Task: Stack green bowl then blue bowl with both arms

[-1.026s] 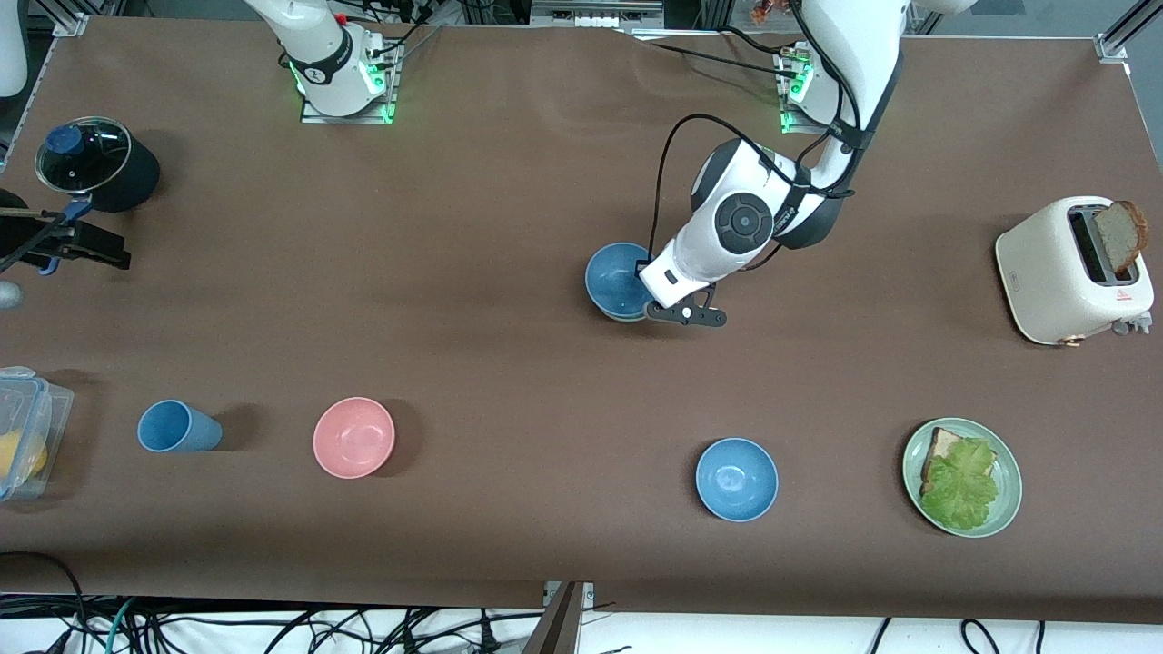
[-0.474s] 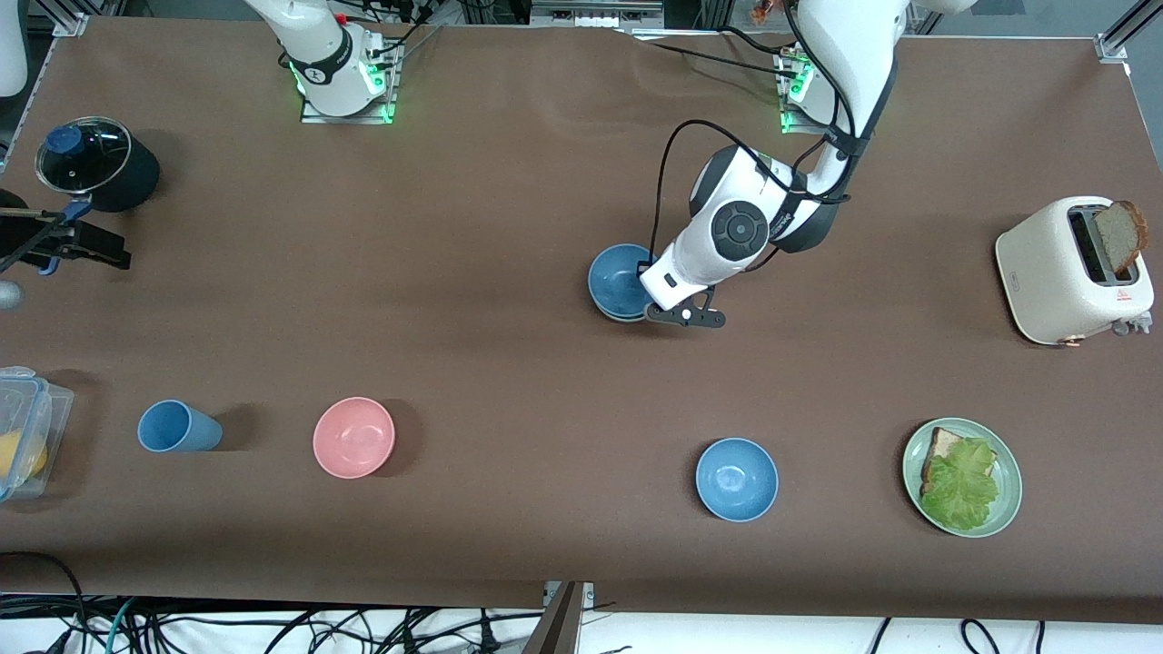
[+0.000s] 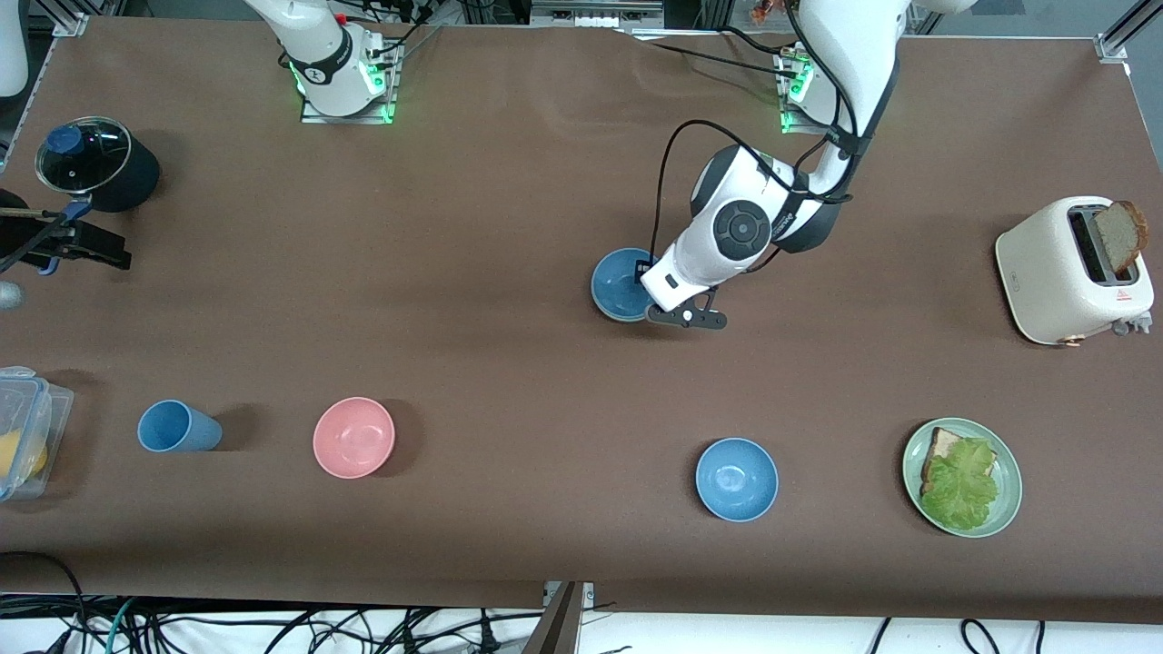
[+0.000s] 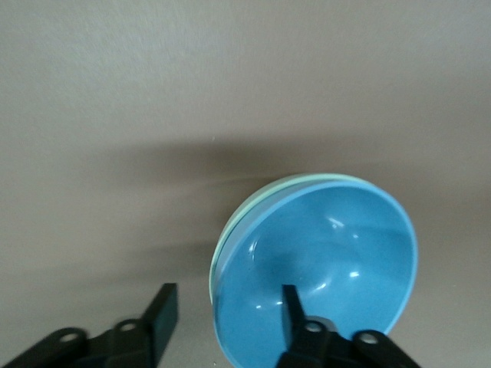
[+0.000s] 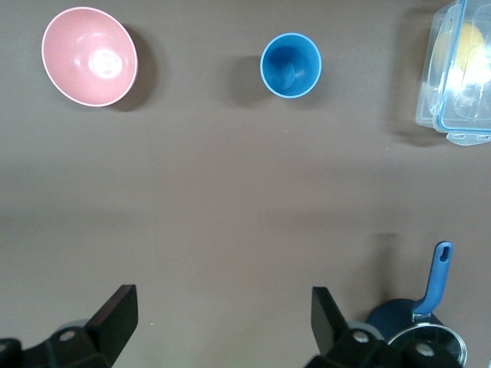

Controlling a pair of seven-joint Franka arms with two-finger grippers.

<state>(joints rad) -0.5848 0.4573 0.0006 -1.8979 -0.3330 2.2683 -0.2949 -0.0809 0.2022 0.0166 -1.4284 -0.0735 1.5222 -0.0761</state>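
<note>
Stacking state: small round mid-blue bowl (image 4: 318,261) sits nested inside the small pale mint-green bowl (image 4: 230,234), of which only a thin rim shows; the pair rests on the brown table (image 3: 454,227), about midway along it
Left gripper (image 4: 226,314): low at the stack, fingers parted wide, one finger inside the blue bowl and one outside, so the near wall stands between them with a gap on each side; I judge it has let go
Key relation: the stack lies directly under the left gripper, so I think a straight lift would clear it
Right gripper (image 5: 222,314): spread wide, holding nothing, waiting high over the right arm's end of the table
Nearby things: second plain blue bowl (image 3: 737,479) and flat green plate with toast and lettuce (image 3: 962,477) lie nearer to the front camera, well apart from the stack; pink bowl (image 3: 353,437), blue cup (image 3: 177,427) and white toaster (image 3: 1072,270) also stand well apart
Obstacles: none seen near the stack
</note>
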